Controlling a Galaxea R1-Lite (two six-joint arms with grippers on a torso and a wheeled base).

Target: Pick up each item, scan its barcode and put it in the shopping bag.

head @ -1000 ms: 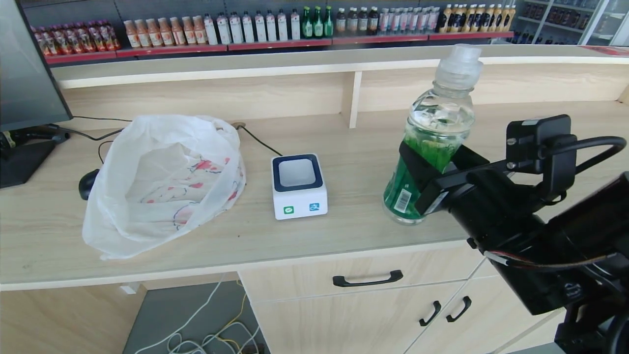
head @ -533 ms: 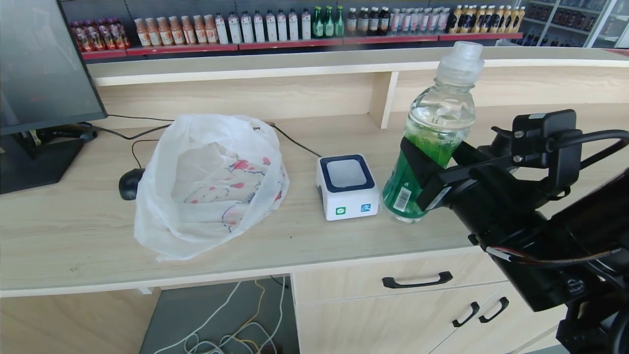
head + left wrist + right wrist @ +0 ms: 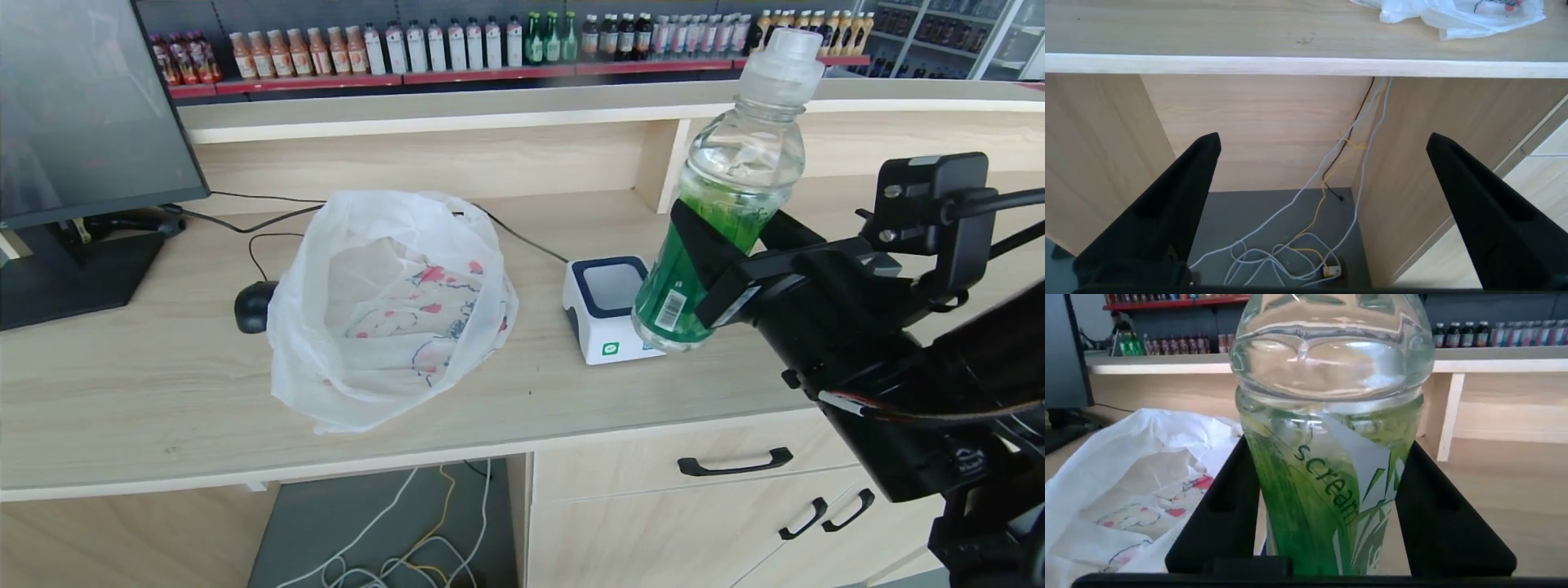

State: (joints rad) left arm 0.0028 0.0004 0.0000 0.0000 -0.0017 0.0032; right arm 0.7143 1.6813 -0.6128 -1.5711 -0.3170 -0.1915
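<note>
One clear plastic bottle (image 3: 727, 188) with a translucent white cap (image 3: 782, 55) leans slightly in the grasp of the right fingers (image 3: 694, 253), which are clamped on either side of its green label (image 3: 694, 278). The white barcode (image 3: 671, 309) patch low on the label faces the head camera. Above the label the bottle is see-through. Its base overlaps the right side of the white scanner (image 3: 600, 314) on the table (image 3: 163, 392). The shopping bag (image 3: 392, 302) lies open just left of the scanner. The left fingers (image 3: 1167, 220) are spread wide below the table edge.
</note>
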